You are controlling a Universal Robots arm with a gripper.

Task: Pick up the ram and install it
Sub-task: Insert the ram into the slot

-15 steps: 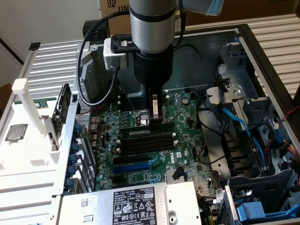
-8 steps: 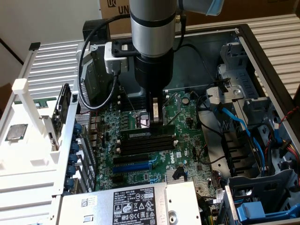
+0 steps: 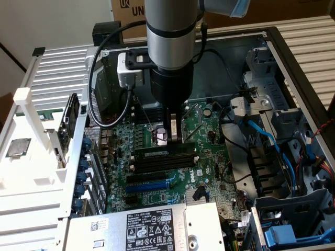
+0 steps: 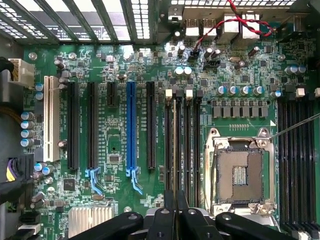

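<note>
- Black two-fingered gripper [image 3: 175, 137] nearly closed, pinching long, thin dark-green ram stick [image 3: 157, 152] by its top edge.
- Held upright, lengthwise along black memory slots [image 3: 157, 166] mid green motherboard [image 3: 207, 130], apparently for straight seating.

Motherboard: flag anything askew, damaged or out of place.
Nothing looks damaged or spilled. The ram, gripped by the gripper, runs parallel to the black memory slots, not askew. One oddity: the CPU socket stands bare, with no cooler over it.
</note>
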